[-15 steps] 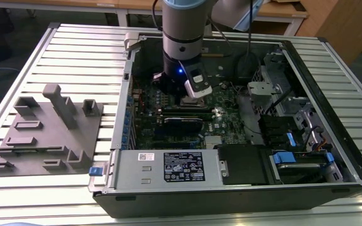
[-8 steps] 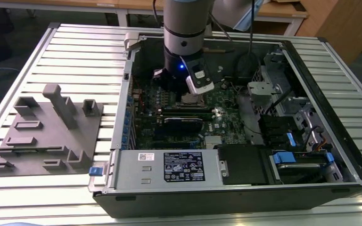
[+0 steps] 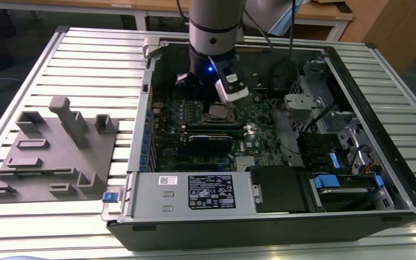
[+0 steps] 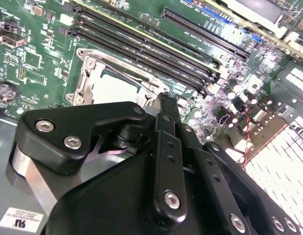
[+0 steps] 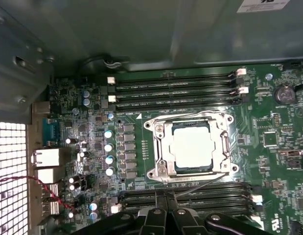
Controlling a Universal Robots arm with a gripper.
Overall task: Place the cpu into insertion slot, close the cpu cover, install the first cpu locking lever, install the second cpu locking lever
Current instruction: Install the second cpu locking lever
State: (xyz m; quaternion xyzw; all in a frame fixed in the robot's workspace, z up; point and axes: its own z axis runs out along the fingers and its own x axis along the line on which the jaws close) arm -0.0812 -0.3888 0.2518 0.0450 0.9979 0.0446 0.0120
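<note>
**One chip seated, cover down over it**

One arm reached down into the open computer case (image 3: 352, 130) that lay on the slatted counter (image 3: 85, 59), and we saw its claw (image 3: 219, 100) hanging just above the socket on the green motherboard (image 5: 268, 161). The claw was closed; in both wrist views its black linkages pointed toward the socket, and whether they touched it was unclear.

We found the cpu (image 5: 193, 147), a pale square chip, sitting inside the insertion slot (image 5: 152, 172). The cpu cover (image 5: 163, 147), a thin silver frame, lay flat around the chip, which showed through its window. A thin metal lever (image 5: 200, 183) ran slantwise along the socket edge nearest the claw. Long black memory slots (image 5: 175, 90) flanked the socket on two sides.

On the exterior view's left, a grey fixture block (image 3: 52, 151) stood on the counter, well apart from the case.
</note>
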